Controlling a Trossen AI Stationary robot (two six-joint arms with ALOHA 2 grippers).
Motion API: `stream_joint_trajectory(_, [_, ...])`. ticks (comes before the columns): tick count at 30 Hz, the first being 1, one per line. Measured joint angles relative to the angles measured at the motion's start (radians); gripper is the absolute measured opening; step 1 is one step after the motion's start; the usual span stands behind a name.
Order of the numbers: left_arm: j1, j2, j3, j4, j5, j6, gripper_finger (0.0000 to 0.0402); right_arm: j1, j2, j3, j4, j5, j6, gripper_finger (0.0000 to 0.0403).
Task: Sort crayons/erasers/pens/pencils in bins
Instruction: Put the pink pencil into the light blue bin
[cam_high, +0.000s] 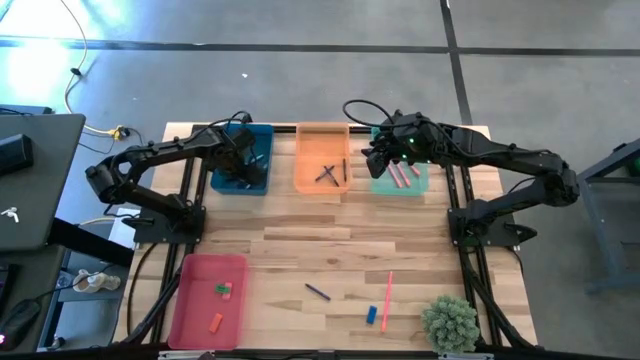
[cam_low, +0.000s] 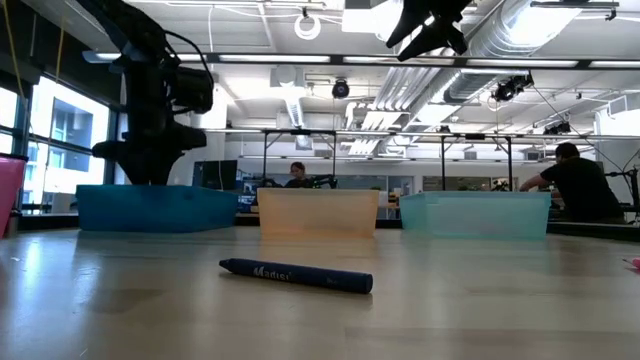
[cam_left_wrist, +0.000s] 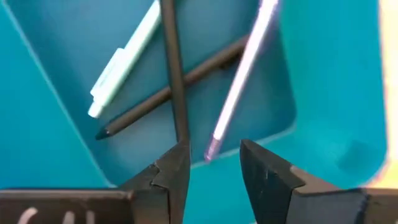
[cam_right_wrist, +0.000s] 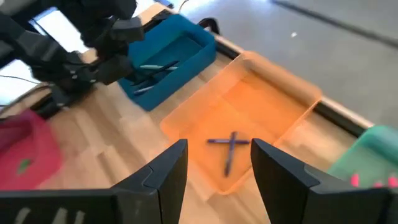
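Observation:
My left gripper hangs open over the dark teal bin. In the left wrist view a pale lavender-pink pen lies slanted below the open fingers, its near end between the fingertips, clear of both. Beside it in the bin lie a pale pen and two dark sticks. My right gripper is open and empty, high above the mint green bin's left edge. The orange bin holds crossed dark blue sticks. The mint green bin holds pink-red sticks.
On the near table lie a dark blue stick, a pink-red stick and a blue eraser. The pink-red bin at the near left holds a green eraser and an orange one. A small plant stands at the near right.

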Motion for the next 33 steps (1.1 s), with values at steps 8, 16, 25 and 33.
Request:
stream_joint_trajectory(8, [-0.012, -0.036, 0.122, -0.139, 0.024, 0.075, 0.0124, 0.037, 0.000, 0.000, -0.073, -0.105, 0.189, 0.0170])
stream_joint_trajectory(16, [-0.080, -0.152, 0.202, -0.160, 0.025, 0.108, 0.0120, 0.189, 0.000, 0.000, -0.201, -0.051, 0.474, 0.0170])
stream_joint_trajectory(25, [-0.200, -0.273, 0.212, -0.147, 0.026, 0.118, 0.0120, 0.392, 0.036, 0.002, -0.238, 0.018, 0.814, 0.0170])
stream_joint_trajectory(33, [-0.301, -0.315, 0.212, -0.147, 0.026, 0.094, 0.0120, 0.545, 0.129, 0.002, -0.234, -0.010, 1.050, 0.0169])
